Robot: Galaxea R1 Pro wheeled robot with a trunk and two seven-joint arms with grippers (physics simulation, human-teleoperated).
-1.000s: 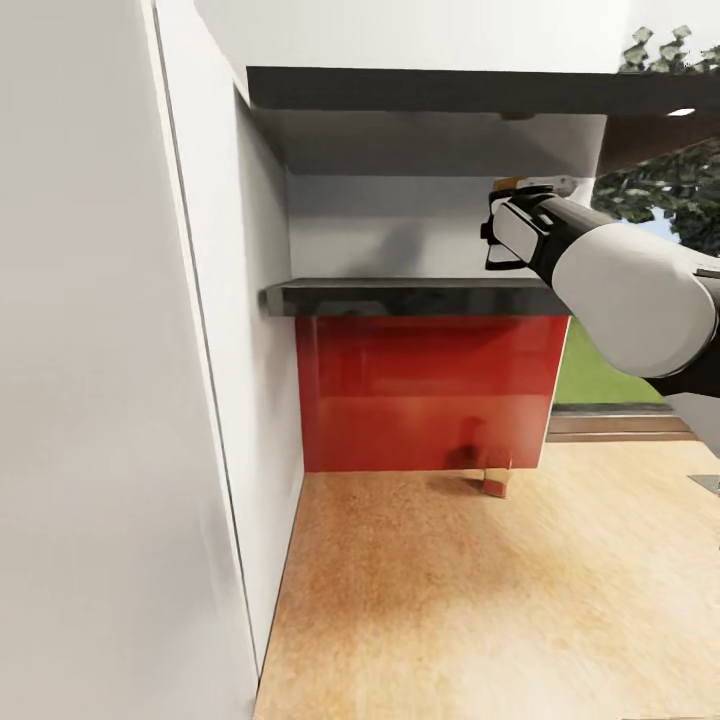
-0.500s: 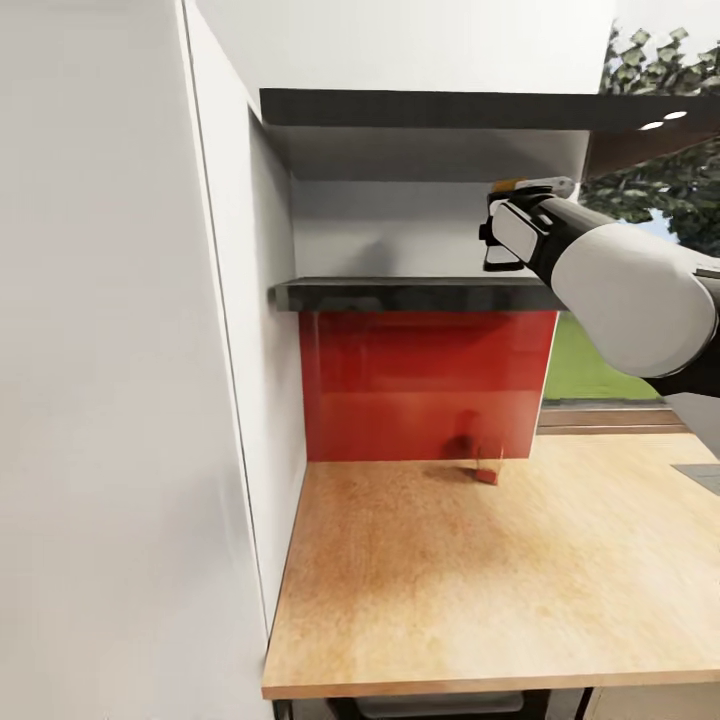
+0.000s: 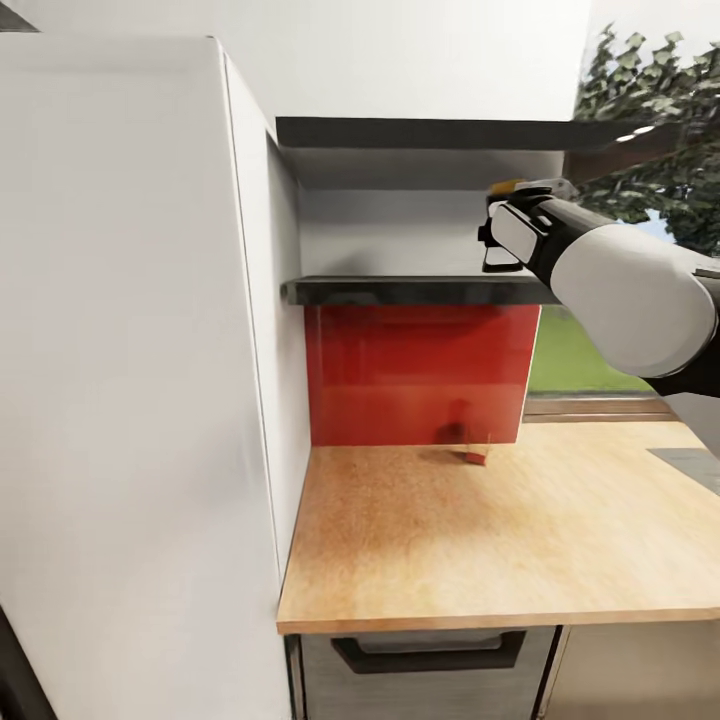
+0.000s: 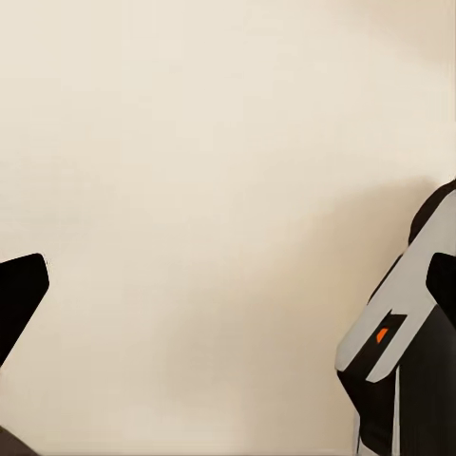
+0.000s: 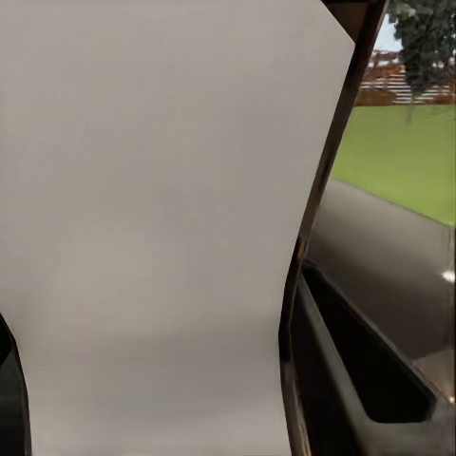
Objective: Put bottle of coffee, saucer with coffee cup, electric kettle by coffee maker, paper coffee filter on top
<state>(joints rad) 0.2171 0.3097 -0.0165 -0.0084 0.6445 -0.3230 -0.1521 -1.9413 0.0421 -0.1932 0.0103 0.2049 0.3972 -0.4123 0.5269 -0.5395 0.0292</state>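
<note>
right arm raised, its fingers reaching toward dark shelf | left gripper wide open, finger spread on right gripper cannot be told | wooden countertop well below

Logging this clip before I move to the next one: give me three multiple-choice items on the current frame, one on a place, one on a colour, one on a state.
1. Where does the small red object lie?
A. on the dark shelf
B. on the wooden countertop, at the foot of the back panel
C. in the drawer

2. What colour is the glossy back panel under the dark grey wall shelf?
A. red
B. blue
C. green

3. What state is the grey drawer with the dark handle below the countertop in?
A. pulled fully out
B. removed
C. closed

Answers:
1 B: it rests on the wood near the panel.
2 A: the panel shows red.
3 C: its front sits flush under the counter edge.
</note>
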